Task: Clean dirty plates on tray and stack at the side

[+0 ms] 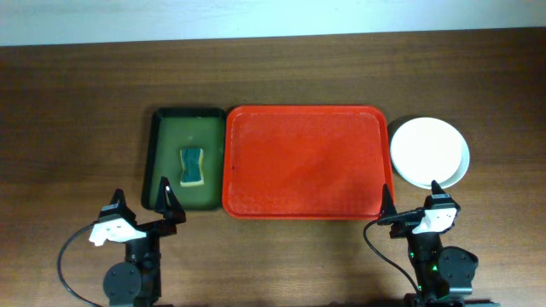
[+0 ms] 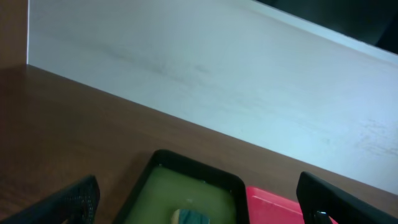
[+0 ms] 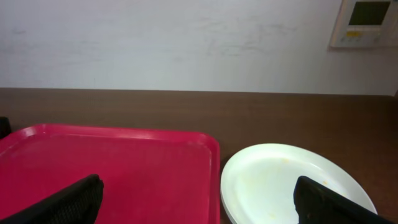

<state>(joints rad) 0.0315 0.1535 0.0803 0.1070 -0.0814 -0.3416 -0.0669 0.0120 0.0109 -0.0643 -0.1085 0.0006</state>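
The red tray (image 1: 303, 162) lies at the table's middle with nothing on it. To its right on the wood sits a white plate (image 1: 426, 149) with faint yellow specks, and a pale bluish rim (image 1: 465, 170) peeks out beneath it. My right gripper (image 1: 412, 198) hovers open just in front of the tray's near right corner. In the right wrist view its fingertips (image 3: 62, 202) straddle the tray (image 3: 112, 168) and the plate (image 3: 280, 180). My left gripper (image 1: 143, 203) is open and holds nothing, in front of the green tray.
A dark green, black-rimmed tray (image 1: 175, 136) sits against the red tray's left side and holds a blue-and-yellow sponge (image 1: 194, 166). The left wrist view shows that tray's rim (image 2: 186, 163), the sponge (image 2: 189, 217) and a red tray corner (image 2: 273, 208). A pale wall lies behind the table.
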